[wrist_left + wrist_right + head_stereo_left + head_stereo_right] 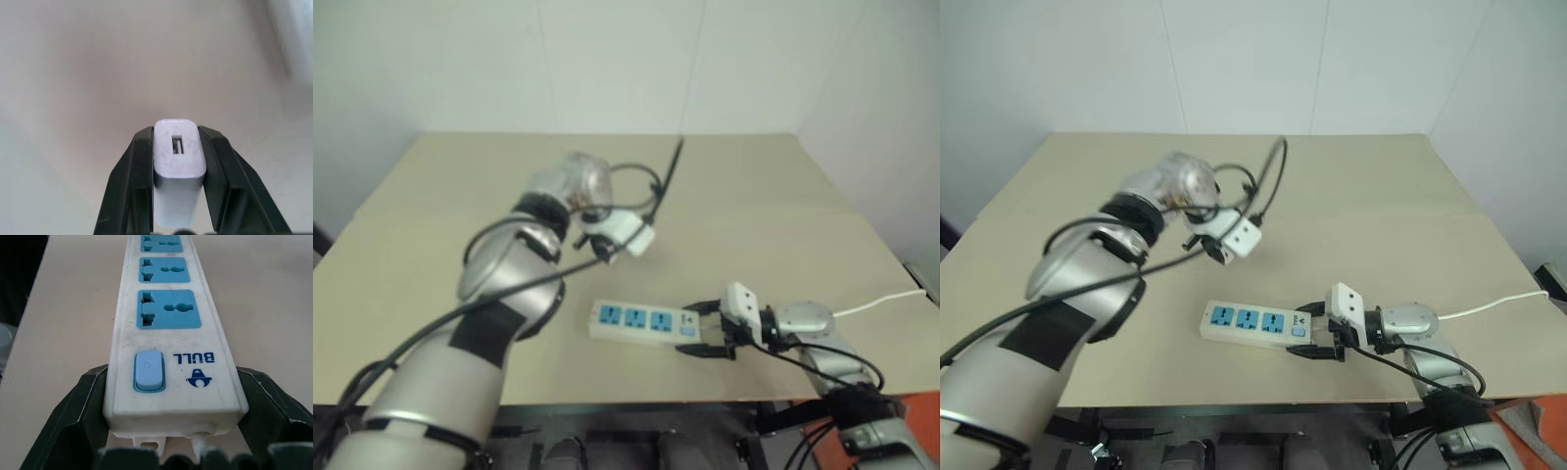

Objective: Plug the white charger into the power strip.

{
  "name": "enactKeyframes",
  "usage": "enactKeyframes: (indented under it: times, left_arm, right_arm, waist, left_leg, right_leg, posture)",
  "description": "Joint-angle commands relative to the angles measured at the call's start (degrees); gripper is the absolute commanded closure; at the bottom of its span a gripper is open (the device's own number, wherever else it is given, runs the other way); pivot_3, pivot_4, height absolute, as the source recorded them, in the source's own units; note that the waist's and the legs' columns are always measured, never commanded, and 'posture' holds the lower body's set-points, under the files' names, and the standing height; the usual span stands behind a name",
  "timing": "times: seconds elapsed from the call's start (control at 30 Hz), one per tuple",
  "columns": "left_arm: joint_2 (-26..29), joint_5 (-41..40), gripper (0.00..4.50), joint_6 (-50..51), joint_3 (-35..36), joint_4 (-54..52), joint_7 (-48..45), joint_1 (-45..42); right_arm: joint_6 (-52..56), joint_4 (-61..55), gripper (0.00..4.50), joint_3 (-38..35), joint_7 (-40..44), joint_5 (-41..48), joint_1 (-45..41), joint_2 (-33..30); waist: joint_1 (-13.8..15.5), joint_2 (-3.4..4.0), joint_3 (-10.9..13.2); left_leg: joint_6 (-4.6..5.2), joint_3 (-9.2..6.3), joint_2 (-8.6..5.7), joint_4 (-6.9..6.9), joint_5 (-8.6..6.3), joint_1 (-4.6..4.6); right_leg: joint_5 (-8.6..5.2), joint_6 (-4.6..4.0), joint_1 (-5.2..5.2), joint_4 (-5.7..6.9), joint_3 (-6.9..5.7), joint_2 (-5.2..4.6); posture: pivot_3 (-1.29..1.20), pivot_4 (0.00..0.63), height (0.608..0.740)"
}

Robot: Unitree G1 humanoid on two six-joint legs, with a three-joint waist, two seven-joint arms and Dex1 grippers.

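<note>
The power strip (641, 321) lies across the counter (431, 255), its switch end clamped between the right gripper's (703, 329) fingers. Above and just behind it, the left gripper's (178, 147) fingers pinch the white charger (178, 152), nearest the strip's far sockets.

The charger's (178, 156) lower body is hidden between the left tool's fingers (129, 191). The strip's (166, 308) far socket is cut off. Its cord (881, 301) runs off the right edge.
</note>
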Motion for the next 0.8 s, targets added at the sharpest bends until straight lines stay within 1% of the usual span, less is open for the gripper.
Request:
enactKeyframes:
  times: [0.03, 0.1, 0.2, 0.27, 0.4, 0.47, 0.6, 0.73, 0.8]
  left_arm:
    - [2.72, -12.85, 3.49, 4.02, 11.91, -1.64, -8.41, -1.35]
    - [3.28, -20.77, 3.49, 7.96, 17.83, -1.84, -10.19, -0.04]
    - [3.02, -34.43, 3.49, 17.71, 24.76, -3.75, -10.36, 3.58]
    - [2.86, -41.39, 3.49, 23.03, 25.57, -6.5, -10.36, 6.58]
    - [2.06, -53.69, 3.49, 32.51, 23.99, -13.97, -10.36, 13.85]
    - [1.72, -56.93, 3.49, 34.95, 22.6, -16.14, -10.36, 16.6]
    - [1.4, -58.85, 3.49, 35.49, 17.88, -18.25, -10.36, 20.25]
    - [0.7, -62.65, 3.49, 38.79, 17.09, -19.13, -10.36, 21.24]
    - [0.67, -63.77, 3.49, 39.58, 15.53, -20.23, -10.36, 22.01]
  right_arm:
    - [-4.33, 3.68, 1.09, -0.04, 2.61, 0.28, -3.75, 0.81]
    - [-7.14, 6.45, 1.09, 0.68, 3.09, -0.85, -5.05, 1.39]
    - [-11.26, 10.13, 1.09, 1.38, 3.19, -2.77, -6.36, 2.32]
    - [-12.08, 11.28, 1.09, 1.36, 3.61, -2.74, -6.67, 2.66]
    - [-12.75, 12.03, 1.09, 1.73, 4.56, -2.58, -6.53, 2.92]
    - [-12.53, 12.05, 1.09, 1.93, 4.7, -2.71, -6.43, 3.0]
    - [-9.07, 11.87, 1.09, 2.47, 5.47, -2.61, -6.78, 2.86]
    - [-9.04, 13.0, 1.09, 2.38, 4.75, -3.06, -7.17, 3.35]
    - [-9.57, 13.28, 1.09, 2.51, 4.43, -3.51, -7.08, 3.51]
  waist:
    - [-0.02, 0.0, 0.0]
    - [0.05, 0.0, 0.0]
    - [0.07, 0.01, 0.0]
    - [0.04, 0.02, -0.01]
    - [-0.01, 0.02, -0.01]
    - [-0.01, 0.02, -0.01]
    - [0.0, 0.02, -0.01]
    - [0.01, 0.02, -0.01]
    - [-0.06, 0.02, -0.01]
  left_leg:
    - [0.0, 0.01, 0.01, 0.0, 0.0, 0.01]
    - [0.0, 0.0, 0.01, 0.0, 0.0, 0.02]
    - [0.0, -0.02, 0.01, 0.02, 0.0, 0.03]
    - [0.0, -0.03, 0.01, 0.03, 0.0, 0.09]
    - [-0.01, -0.05, 0.03, 0.04, 0.01, 0.23]
    - [-0.01, -0.06, 0.04, 0.05, 0.01, 0.22]
    - [-0.01, -0.06, 0.03, 0.05, 0.01, 0.26]
    - [-0.02, -0.06, 0.03, 0.05, 0.01, 0.3]
    - [-0.02, -0.06, 0.04, 0.05, 0.01, 0.3]
  right_leg:
    - [0.0, 0.0, 0.0, 0.01, 0.0, 0.0]
    - [0.0, 0.0, 0.01, 0.02, -0.01, 0.0]
    - [0.0, 0.0, 0.05, 0.05, -0.03, -0.01]
    - [0.01, -0.01, 0.08, 0.11, -0.04, -0.01]
    - [0.05, -0.08, 0.16, 0.18, -0.05, 0.0]
    - [0.1, -0.17, 0.16, 0.19, -0.06, 0.01]
    - [0.21, -0.35, 0.2, 0.17, -0.06, 0.0]
    - [0.21, -0.35, 0.24, 0.16, -0.07, 0.02]
    - [0.19, -0.32, 0.25, 0.14, -0.07, 0.02]
  posture:
    - [0.0, 0.15, 0.74]
    - [0.0, 0.15, 0.74]
    - [0.0, 0.15, 0.74]
    - [0.0, 0.15, 0.74]
    - [0.0, 0.15, 0.74]
    - [0.0, 0.15, 0.74]
    - [0.0, 0.15, 0.74]
    - [0.0, 0.15, 0.74]
    - [0.0, 0.15, 0.74]
